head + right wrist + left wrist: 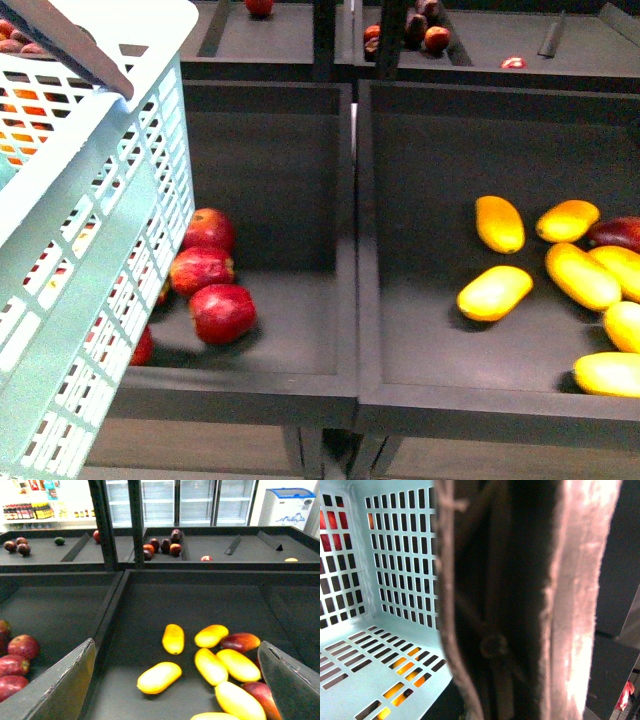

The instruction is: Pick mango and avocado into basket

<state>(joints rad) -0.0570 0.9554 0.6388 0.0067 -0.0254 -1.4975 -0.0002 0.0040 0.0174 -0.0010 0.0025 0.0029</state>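
Mango (159, 677): ahead of right gripper (175, 643), jaws apart. Long axis slants nearly jaw to jaw. Left gripper: jaws hidden, cannot tell.

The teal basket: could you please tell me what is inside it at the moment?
No fruit shows on the visible slotted floor of the basket; orange and red only glow through the slots. A dark blurred object near the lens hides the rest.

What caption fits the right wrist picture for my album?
Open right gripper over a dark bin of yellow mangoes, red fruit next door.
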